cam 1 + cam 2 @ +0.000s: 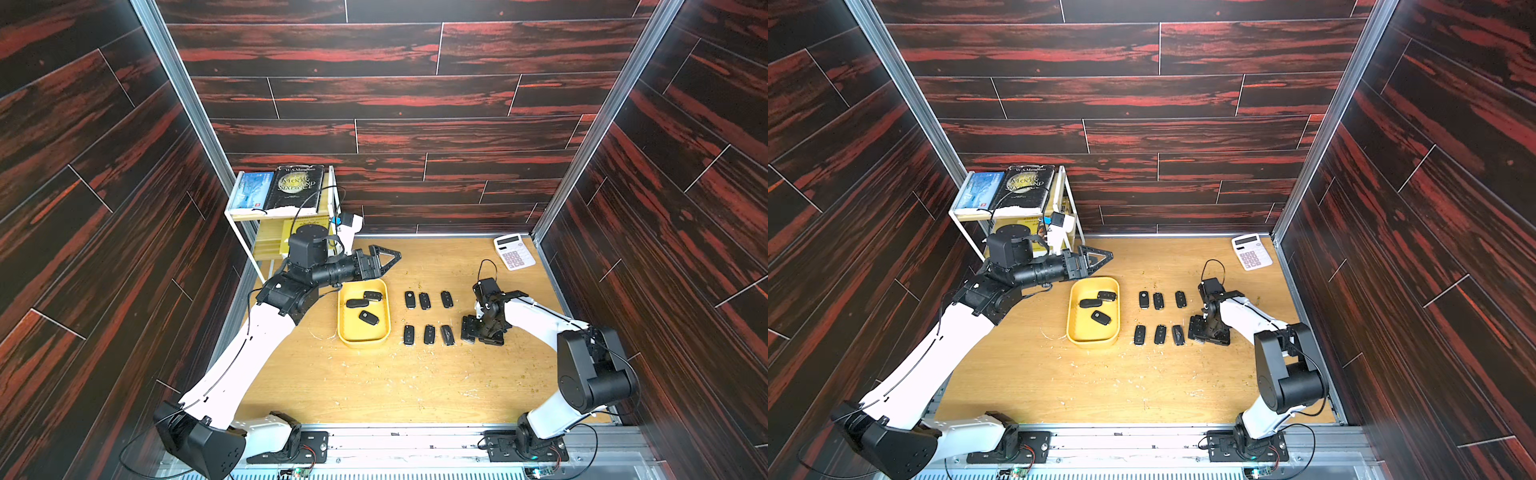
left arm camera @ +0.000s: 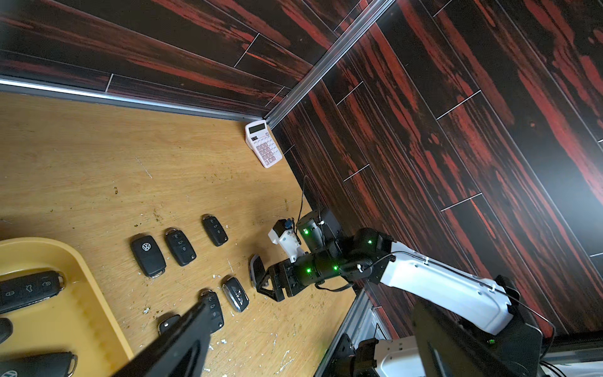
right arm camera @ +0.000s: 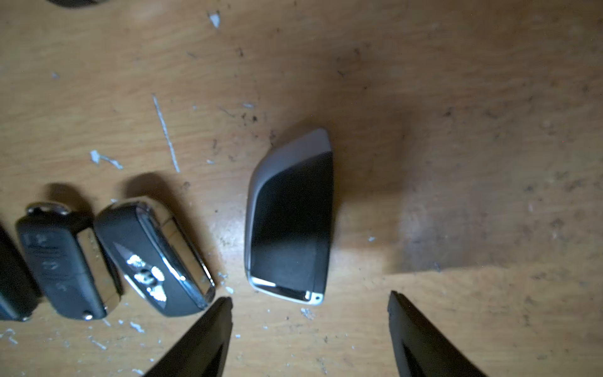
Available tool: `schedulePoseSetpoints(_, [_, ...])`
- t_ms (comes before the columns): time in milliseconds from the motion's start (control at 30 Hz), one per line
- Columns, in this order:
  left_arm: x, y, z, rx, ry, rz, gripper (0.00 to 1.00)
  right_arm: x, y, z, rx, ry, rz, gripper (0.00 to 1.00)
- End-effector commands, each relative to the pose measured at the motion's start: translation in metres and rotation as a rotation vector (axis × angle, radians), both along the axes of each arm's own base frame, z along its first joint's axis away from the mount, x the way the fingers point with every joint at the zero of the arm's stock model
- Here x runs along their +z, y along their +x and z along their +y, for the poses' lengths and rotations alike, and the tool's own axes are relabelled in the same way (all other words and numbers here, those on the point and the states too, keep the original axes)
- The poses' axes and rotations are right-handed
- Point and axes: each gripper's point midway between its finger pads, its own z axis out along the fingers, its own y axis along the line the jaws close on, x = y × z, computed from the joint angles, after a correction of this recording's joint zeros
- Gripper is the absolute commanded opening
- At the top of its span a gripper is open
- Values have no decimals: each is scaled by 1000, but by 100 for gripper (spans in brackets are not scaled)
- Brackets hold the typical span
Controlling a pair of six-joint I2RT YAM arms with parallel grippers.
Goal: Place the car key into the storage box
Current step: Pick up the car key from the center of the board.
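Right pincer [image 3: 310,297], jaws apart, empty. Car key [image 3: 290,222] sits just ahead of its tips, untouched. Judged light, rigid, smooth-shelled and slippery: pinch mid-length across the narrow width. Storage box [image 1: 353,332] stands well apart from the pincer.

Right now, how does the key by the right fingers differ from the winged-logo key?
Plain key: blank black face, grey edge; winged-logo key: emblem, chrome trim. Plain key lines up with the open fingers of the right gripper; winged-logo key sits aside. Both rest on the table.
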Motion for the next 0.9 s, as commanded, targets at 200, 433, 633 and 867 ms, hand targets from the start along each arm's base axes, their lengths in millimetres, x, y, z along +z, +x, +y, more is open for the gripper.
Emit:
schedulePoseSetpoints(200, [-5, -17, 7, -25, 37, -18, 100, -17, 17, 12, -12, -49, 11, 76])
schedulePoseSetpoints(433, [-55, -24, 34, 60, 267, 108, 100, -21, 24, 13, -19, -67, 12, 57])
schedulePoseSetpoints(633, [-137, -59, 95, 259, 541, 375, 100, -24, 24, 13, -5, -73, 22, 32])
schedulePoseSetpoints(867, [-191, -61, 119, 393, 555, 516, 100, -26, 22, 16, 5, -56, 24, 30])
